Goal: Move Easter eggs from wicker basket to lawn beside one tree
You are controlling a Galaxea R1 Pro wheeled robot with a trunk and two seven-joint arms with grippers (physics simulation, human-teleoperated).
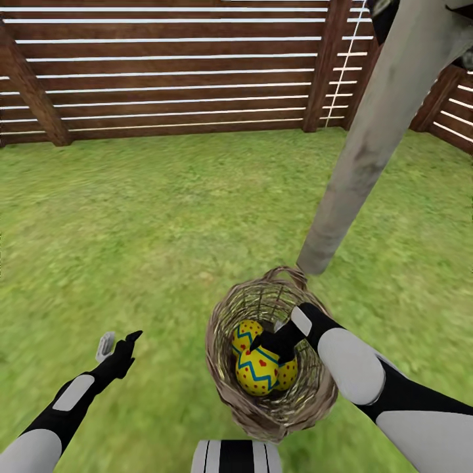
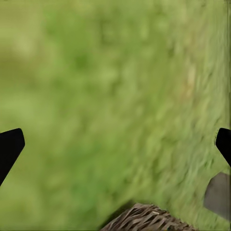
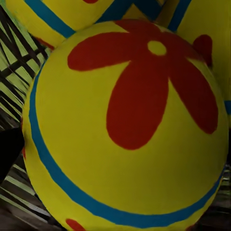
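The wicker basket (image 1: 220,328) stands on the lawn (image 1: 164,217) at the foot of a pale grey tree trunk (image 1: 368,144). Three yellow Easter eggs with blue zigzags and red marks lie inside: a front egg (image 1: 257,373), one behind it (image 1: 246,334) and one to the right (image 1: 289,374). My right gripper (image 1: 268,338) reaches down into the basket just above the front egg (image 3: 130,120), open, with one dark finger (image 3: 9,151) beside the egg. My left gripper (image 1: 119,341) hangs open over bare grass left of the basket, whose rim (image 2: 144,220) shows in the left wrist view.
A brown fence of horizontal slats (image 1: 171,72) closes the garden at the back and right. Open grass stretches left of and behind the basket. The trunk leans up to the right, close behind the basket's loop handle (image 1: 289,270).
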